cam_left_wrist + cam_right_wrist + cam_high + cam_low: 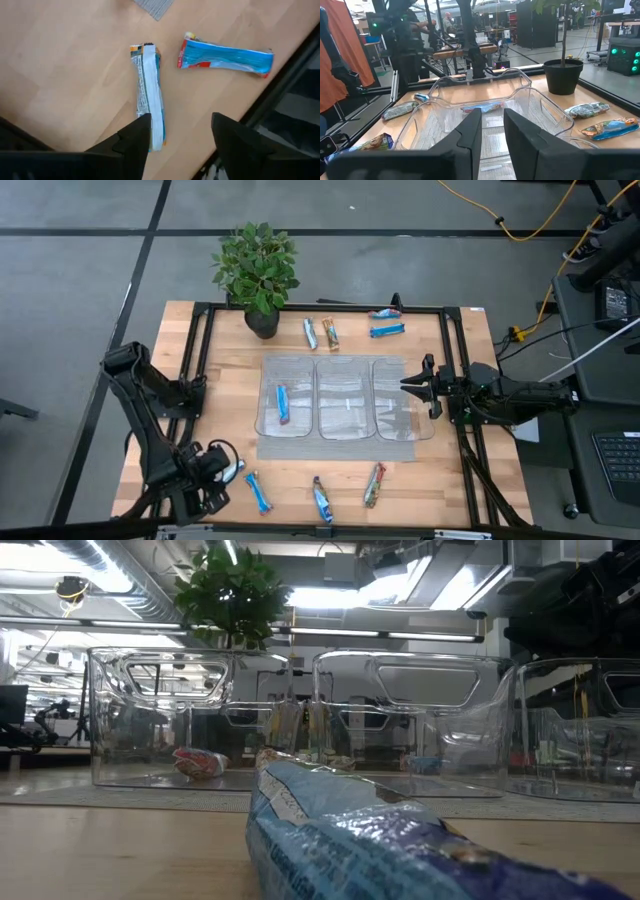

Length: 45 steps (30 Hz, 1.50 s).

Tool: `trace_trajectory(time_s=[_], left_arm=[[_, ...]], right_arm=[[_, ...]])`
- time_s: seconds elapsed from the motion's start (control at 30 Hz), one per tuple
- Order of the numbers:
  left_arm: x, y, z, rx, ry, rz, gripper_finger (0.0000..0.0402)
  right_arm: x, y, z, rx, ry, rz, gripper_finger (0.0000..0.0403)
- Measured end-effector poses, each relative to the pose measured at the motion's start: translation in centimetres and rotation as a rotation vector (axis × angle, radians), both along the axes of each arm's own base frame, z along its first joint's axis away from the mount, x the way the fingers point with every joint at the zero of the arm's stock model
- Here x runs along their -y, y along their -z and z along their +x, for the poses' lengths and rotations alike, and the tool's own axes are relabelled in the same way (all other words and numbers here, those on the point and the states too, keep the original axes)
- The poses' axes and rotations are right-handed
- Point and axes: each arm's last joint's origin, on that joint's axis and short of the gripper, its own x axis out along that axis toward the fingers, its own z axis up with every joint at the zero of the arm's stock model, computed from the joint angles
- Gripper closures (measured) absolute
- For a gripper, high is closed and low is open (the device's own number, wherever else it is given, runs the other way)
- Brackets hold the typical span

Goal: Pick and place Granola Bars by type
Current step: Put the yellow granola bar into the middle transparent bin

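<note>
Granola Bars lie scattered on the wooden table. My left gripper hangs open near the table's near left corner, pointing down. Under it lie a silver-blue bar, seam up, and a blue bar beside it. One finger stands in front of the silver-blue bar's end, and I cannot tell whether it touches. Another blue bar lies in the left of three clear bins. My right gripper waits level at the right bin's edge, with a narrow empty gap between its fingers.
Several bars lie at the far side, and two more near the front edge. A potted plant stands at the far left. The bins sit on a grey mat. A black frame rims the table.
</note>
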Motion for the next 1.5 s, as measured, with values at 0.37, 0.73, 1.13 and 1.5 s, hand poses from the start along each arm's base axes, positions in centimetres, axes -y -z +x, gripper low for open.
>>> trace_trajectory(time_s=[0.37,0.73,1.13,1.5], left_arm=[[-1.0,4.3,-0.1,-0.001,-0.039,-0.014,0.0156],[-2.3,7.9,-0.1,-0.002,-0.069,-0.057,0.0158],[-3.2,10.1,-0.5,0.009,-0.144,-0.121,0.0198],[-3.4,10.3,-0.5,0.006,-0.185,-0.118,0.0295]], right_arm=[[0.0,0.0,0.0,0.000,0.000,0.001,0.0318],[0.0,0.0,0.0,0.000,0.000,0.001,0.0318],[0.0,0.0,0.0,0.000,0.000,0.000,0.0318],[0.0,0.0,0.0,0.000,0.000,0.000,0.0318]])
